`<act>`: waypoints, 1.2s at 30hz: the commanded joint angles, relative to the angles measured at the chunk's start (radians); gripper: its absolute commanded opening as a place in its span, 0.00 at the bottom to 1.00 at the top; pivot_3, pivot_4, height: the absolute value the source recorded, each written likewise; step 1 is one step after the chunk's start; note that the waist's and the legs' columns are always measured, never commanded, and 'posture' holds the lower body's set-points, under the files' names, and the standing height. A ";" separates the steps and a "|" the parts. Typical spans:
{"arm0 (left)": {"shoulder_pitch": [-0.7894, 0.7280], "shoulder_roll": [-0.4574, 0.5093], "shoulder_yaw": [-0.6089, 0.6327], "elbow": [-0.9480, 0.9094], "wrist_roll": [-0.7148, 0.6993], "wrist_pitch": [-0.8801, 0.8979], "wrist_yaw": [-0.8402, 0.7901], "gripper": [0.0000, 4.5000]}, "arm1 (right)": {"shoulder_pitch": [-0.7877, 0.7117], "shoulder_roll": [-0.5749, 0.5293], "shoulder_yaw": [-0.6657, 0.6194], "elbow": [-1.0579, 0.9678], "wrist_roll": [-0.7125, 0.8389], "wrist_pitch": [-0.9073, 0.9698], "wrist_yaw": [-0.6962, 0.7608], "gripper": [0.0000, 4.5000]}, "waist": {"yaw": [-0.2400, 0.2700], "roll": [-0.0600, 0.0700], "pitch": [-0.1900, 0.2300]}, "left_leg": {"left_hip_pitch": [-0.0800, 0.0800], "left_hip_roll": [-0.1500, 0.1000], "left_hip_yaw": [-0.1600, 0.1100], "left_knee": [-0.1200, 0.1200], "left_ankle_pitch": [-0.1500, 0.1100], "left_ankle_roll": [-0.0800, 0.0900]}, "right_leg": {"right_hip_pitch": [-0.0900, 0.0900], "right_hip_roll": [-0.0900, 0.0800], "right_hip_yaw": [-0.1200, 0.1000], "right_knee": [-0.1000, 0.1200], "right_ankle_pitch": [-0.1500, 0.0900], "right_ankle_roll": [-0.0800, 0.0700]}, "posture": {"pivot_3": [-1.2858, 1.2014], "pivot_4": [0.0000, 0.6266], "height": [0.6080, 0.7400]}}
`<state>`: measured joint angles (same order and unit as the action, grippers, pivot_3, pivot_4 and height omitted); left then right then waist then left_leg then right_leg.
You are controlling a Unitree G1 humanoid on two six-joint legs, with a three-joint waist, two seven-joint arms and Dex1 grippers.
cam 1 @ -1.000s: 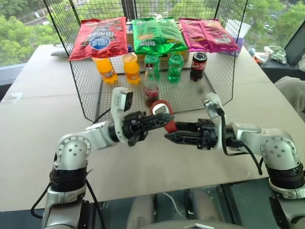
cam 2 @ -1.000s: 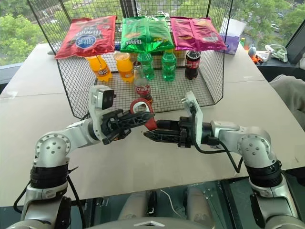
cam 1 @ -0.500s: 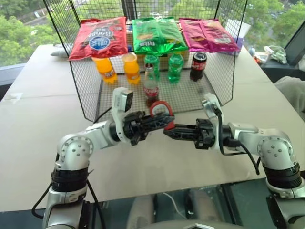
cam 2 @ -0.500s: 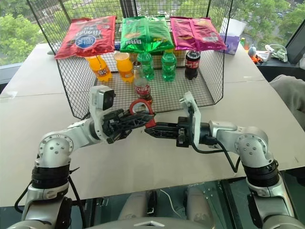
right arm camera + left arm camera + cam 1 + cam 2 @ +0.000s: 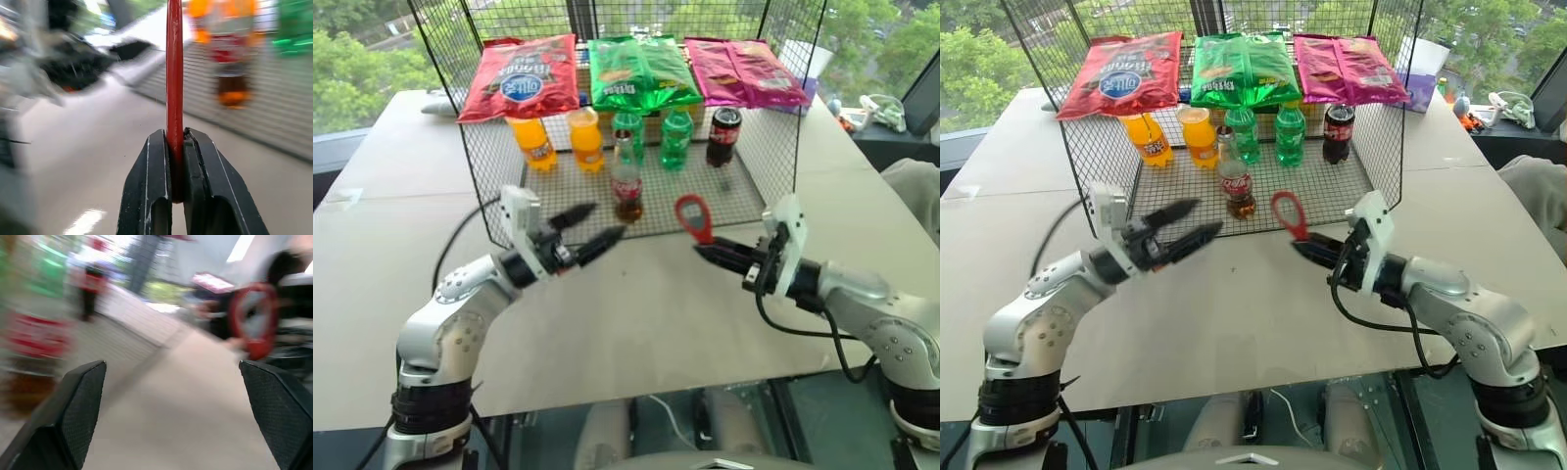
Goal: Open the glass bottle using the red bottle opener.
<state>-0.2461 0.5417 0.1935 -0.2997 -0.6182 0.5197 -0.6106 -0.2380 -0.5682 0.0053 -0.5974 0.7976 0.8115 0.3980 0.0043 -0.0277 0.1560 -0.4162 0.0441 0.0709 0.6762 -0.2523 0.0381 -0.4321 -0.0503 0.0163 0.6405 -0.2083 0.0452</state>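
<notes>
Black fingers of the right gripper (image 5: 175,193) clamp the red bottle opener (image 5: 693,217) by its handle, loop up, likely so the head can hook the cap; the left gripper (image 5: 589,228) gapes empty, presumably to steady the glass bottle (image 5: 626,180) standing inside the wire basket (image 5: 489,186) beyond; two orange bottles, two green, one dark cola bottle, three snack bags.

The red bottle opener (image 5: 693,216) in my right gripper (image 5: 705,249) is bright red with grey metal inside its loop. The glass bottle (image 5: 626,179) is clear, with dark brown cola and a red label band. Far left, the chip bag (image 5: 519,76) is red with a blue badge; the middle bag (image 5: 636,70) is green, the right one (image 5: 742,70) magenta. The wire basket (image 5: 489,211) is black mesh. My left gripper (image 5: 587,227) has black fingers. The tabletop (image 5: 636,323) is pale beige.
</notes>
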 commanded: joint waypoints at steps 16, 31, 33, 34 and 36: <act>-0.238 -0.065 -0.114 0.264 0.201 -0.136 -0.025 0.99 | 0.046 0.042 0.024 -0.075 -0.246 -0.136 -0.024 0.00 | 0.006 0.000 0.001 | -0.001 0.000 0.001 -0.004 0.000 0.000 | 0.000 0.001 -0.001 -0.004 0.002 0.003 | 0.52 0.24 1.00; -0.409 -0.144 -0.169 0.516 0.284 -0.227 -0.083 0.99 | 0.059 0.066 0.033 -0.150 -0.277 -0.082 -0.071 0.00 | 0.007 0.000 0.001 | -0.001 0.000 0.001 -0.003 0.000 0.000 | 0.000 0.001 -0.001 -0.003 0.002 0.004 | 0.52 0.24 1.00; -0.425 -0.155 -0.177 0.552 0.298 -0.244 -0.088 0.99 | 0.057 0.072 0.035 -0.165 -0.279 -0.068 -0.081 0.00 | 0.007 0.000 0.001 | -0.001 0.000 0.001 -0.003 0.000 0.000 | 0.000 0.001 -0.001 -0.003 0.002 0.004 | 0.52 0.24 1.00; -0.433 -0.161 -0.178 0.567 0.302 -0.251 -0.089 0.99 | 0.056 0.075 0.035 -0.174 -0.279 -0.060 -0.088 0.00 | 0.007 0.000 0.001 | -0.001 0.000 0.001 -0.003 0.000 0.000 | 0.000 0.001 -0.001 -0.003 0.002 0.004 | 0.52 0.24 1.00; -0.449 -0.173 -0.176 0.599 0.311 -0.267 -0.090 0.99 | 0.055 0.081 0.035 -0.191 -0.279 -0.046 -0.102 0.00 | 0.007 0.000 0.001 | -0.001 0.000 0.001 -0.003 0.000 0.000 | 0.000 0.001 -0.001 -0.003 0.002 0.004 | 0.52 0.24 1.00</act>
<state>-0.6568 0.3755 0.0191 0.2925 -0.3166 0.2916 -0.6949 -0.1671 -0.4922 0.0450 -0.7322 0.5177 0.7604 0.3129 0.0115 -0.0280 0.1566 -0.4173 0.0437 0.0718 0.6730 -0.2524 0.0385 -0.4320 -0.0490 0.0154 0.6372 -0.2059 0.0497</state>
